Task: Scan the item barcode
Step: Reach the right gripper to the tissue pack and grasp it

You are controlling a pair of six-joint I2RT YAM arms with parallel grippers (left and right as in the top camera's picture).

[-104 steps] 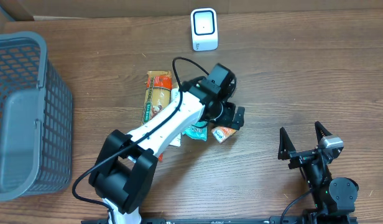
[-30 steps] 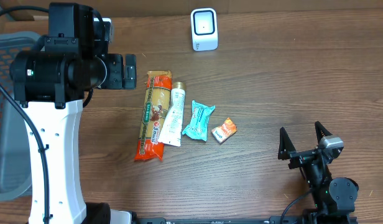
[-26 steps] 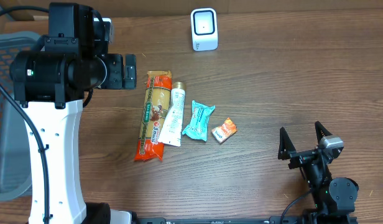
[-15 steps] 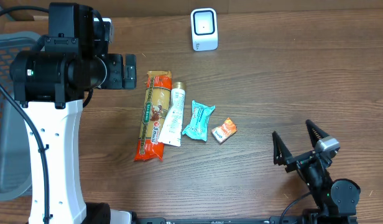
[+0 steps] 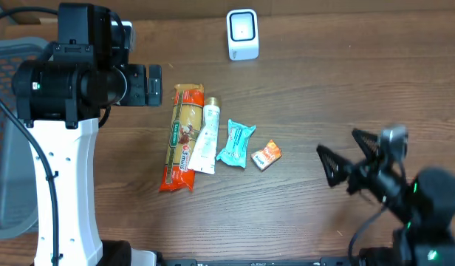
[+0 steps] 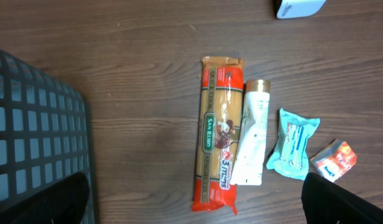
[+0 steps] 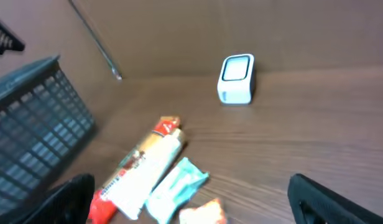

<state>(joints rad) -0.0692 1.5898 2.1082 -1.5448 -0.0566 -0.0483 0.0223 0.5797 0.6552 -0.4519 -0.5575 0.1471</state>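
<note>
Both jaws spread wide, empty.

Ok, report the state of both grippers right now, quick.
Left gripper: open, holding nothing.
Right gripper: open, holding nothing.

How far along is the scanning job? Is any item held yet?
Done: nothing that shows. The pasta packet, tube, teal packet and small box lie on the table, away from the scanner. In hand: nothing; the left gripper and right gripper are open and empty. Still to do: pick one item up and scan it.
</note>
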